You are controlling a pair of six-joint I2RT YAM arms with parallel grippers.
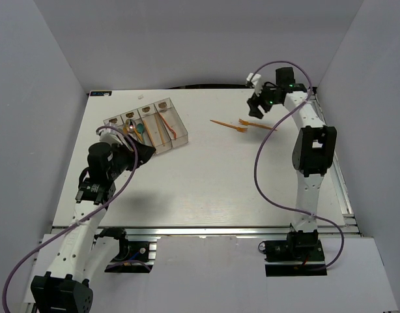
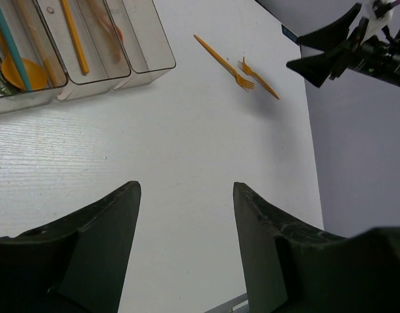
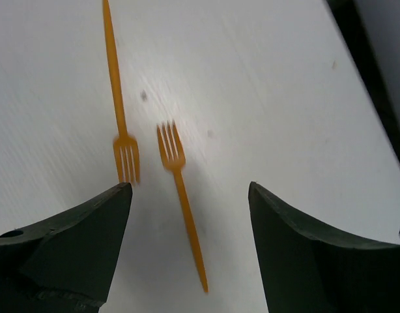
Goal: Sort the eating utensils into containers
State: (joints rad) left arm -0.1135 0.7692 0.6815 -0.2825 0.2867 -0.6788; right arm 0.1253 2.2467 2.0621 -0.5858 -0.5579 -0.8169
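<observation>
**A:** How does the right tool (image 3: pixel 188 186) stand?

**B:** Released. Its two dark fingers are spread wide at the bottom of the right wrist view, and nothing sits between them. It hangs above the white counter (image 1: pixel 206 182), in the upper right of the top view.

**A:** What lies under it?

**B:** Two orange forks, flat on the counter. The first fork (image 3: pixel 118 98) has its handle running to the top edge and its tines pointing down. The second fork (image 3: pixel 180 195) is just beside it, tines up and handle slanting toward the bottom edge. Their tines are side by side. The frame is a little blurred, so I cannot tell whether they touch.

**A:** And the left tool (image 2: pixel 185 186)?

**B:** Also released and empty, with its jaws apart over bare counter. In the top view it is at the left, just below the containers (image 1: pixel 177 138).

**A:** Where are those?

**B:** In the upper left of the top view: four clear bins in a slanted row, each with a brown mark at its far end. In the left wrist view, a teal handle (image 2: pixel 11 45) and an orange spoon (image 2: pixel 24 72) share one bin. An orange stick (image 2: pixel 75 36) lies in the next. Both forks are well apart from the bins, off to their right.
</observation>
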